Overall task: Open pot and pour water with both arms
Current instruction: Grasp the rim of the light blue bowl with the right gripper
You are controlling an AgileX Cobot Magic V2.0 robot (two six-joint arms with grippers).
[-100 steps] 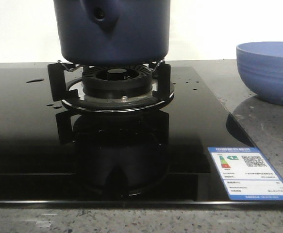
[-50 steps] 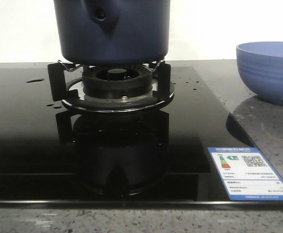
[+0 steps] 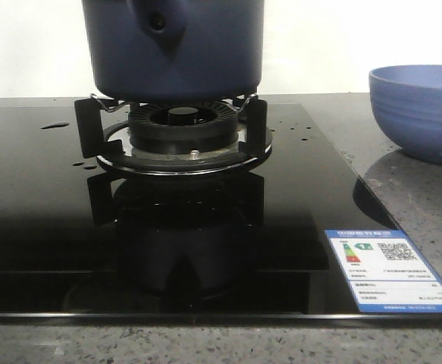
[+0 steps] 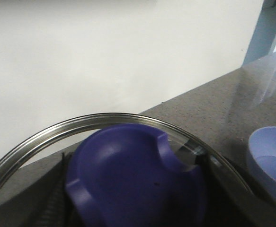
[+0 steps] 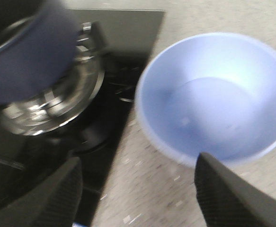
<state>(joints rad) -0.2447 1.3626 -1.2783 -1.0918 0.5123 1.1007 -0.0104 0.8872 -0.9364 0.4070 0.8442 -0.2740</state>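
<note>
We see the pot (image 3: 173, 47) on the burner (image 3: 177, 133), bowl (image 3: 419, 110) at its three o'clock on the worktop (image 3: 421, 205), right end effector (image 5: 137, 191) released, left end effector closed on the lid's knob.

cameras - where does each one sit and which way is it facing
Front view: low, ahead of the stove, facing forward at the burner under the pot, bowl on the right; no arm shows.
Left wrist view: close over the lid, wall behind; the hand's dark fingers flank the knob.
Right wrist view: looks down at the bowl and pot; its open hand shows two dark fingers.
Shared: front and right wrist views both hold pot, burner, bowl.
</note>
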